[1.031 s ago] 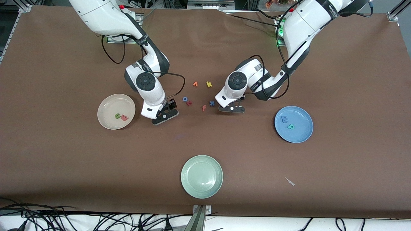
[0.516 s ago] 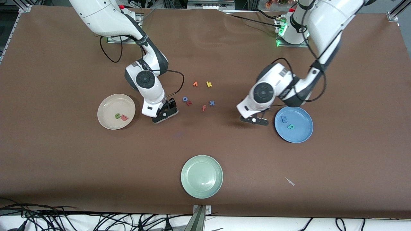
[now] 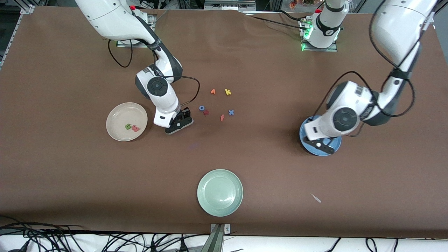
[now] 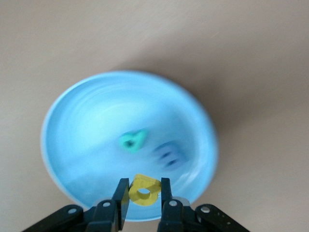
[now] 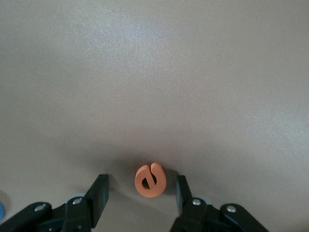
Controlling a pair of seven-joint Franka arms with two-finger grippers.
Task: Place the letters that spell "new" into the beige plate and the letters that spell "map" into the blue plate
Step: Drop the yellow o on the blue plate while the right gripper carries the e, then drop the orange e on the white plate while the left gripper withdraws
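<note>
My left gripper (image 3: pixel 317 145) hangs over the blue plate (image 3: pixel 336 146), shut on the yellow a (image 4: pixel 144 192). Under it in the blue plate (image 4: pixel 82 121) lie the teal p (image 4: pixel 133 140) and the blue m (image 4: pixel 168 155). My right gripper (image 3: pixel 178 123) is down at the table beside the beige plate (image 3: pixel 119 113), open. The orange e (image 5: pixel 150 180) lies flat between its fingers, touching neither, and is hidden in the front view. In the beige plate lie the green n (image 3: pixel 128 126) and the pink-red w (image 3: pixel 135 128).
Loose letters lie mid-table: an orange one (image 3: pixel 212 91), yellow k (image 3: pixel 228 92), blue o (image 3: pixel 202 108), a dark red one (image 3: pixel 206 112), orange f (image 3: pixel 222 117), blue x (image 3: pixel 231 112). A pale green plate (image 3: pixel 219 192) sits near the front edge, with a white scrap (image 3: pixel 316 198) nearby.
My left arm swung from the loose letters to over the blue plate, carrying the yellow a. My right gripper stayed almost in place and its fingers drew closer together.
</note>
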